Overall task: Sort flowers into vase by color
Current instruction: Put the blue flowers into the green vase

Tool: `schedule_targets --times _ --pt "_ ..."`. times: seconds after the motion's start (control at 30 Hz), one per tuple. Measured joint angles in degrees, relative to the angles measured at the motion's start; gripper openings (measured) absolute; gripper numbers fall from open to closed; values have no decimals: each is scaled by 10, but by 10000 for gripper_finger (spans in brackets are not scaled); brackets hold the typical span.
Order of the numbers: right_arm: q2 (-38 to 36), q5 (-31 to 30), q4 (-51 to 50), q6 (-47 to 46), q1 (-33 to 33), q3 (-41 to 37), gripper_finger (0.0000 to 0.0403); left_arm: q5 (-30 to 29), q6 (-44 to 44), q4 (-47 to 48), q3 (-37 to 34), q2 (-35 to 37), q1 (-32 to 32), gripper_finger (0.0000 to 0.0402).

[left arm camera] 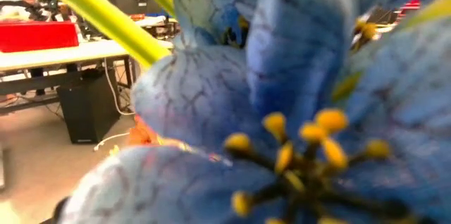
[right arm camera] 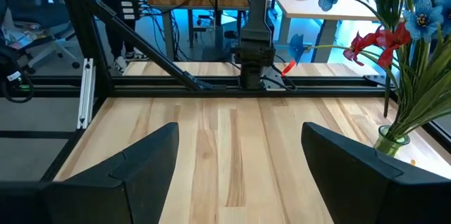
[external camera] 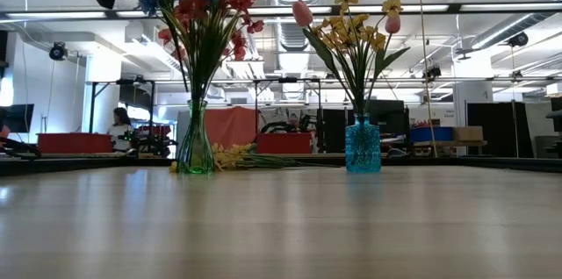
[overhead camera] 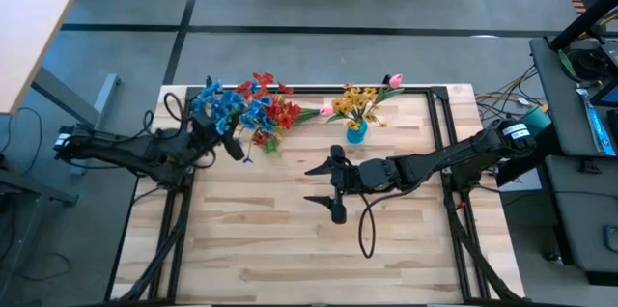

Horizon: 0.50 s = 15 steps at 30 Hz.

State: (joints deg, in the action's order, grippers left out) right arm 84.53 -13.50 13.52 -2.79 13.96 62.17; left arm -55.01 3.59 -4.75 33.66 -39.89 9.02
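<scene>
The left gripper sits pressed together at the blue blooms of the red-and-blue bunch; whether it pinches a stem there, I cannot tell. Its own camera is swamped by one blue fabric flower with yellow stamens, and a green stem slants past. That bunch stands in a clear greenish glass vase at the far left of the table. Over to the right, a small blue glass vase holds yellow sprays and pink tulip-like buds.

The right gripper hangs spread wide and empty over the bare pale wooden tabletop, mid-table.

These sprays look light, with soft cloth petals on thin springy stems. I'd take one low on the stem, below the blooms, since petals would crush or slip, and a tug could tip the narrow vase.

Only the table-level view shows some yellow blooms lying flat beside the clear vase. The overhead view shows both arms, which the table-level view mostly leaves out.
</scene>
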Motion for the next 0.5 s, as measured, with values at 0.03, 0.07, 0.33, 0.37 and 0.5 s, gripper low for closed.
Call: schedule_targets --times 0.03,0.07,0.33,0.37,0.5 --pt "0 0 0 0 0 0 292 0 0 -11 -6 -4 -4 0" --pt "0 0 0 0 0 0 292 0 -1 -24 -11 -9 -8 0" --pt "0 1 0 0 0 0 292 1 1 -52 -19 -29 -18 0" --pt "0 1 0 0 0 0 292 1 2 -53 -19 -31 -18 0" --pt "0 2 0 0 0 0 292 1 10 -55 -20 -47 -20 0"
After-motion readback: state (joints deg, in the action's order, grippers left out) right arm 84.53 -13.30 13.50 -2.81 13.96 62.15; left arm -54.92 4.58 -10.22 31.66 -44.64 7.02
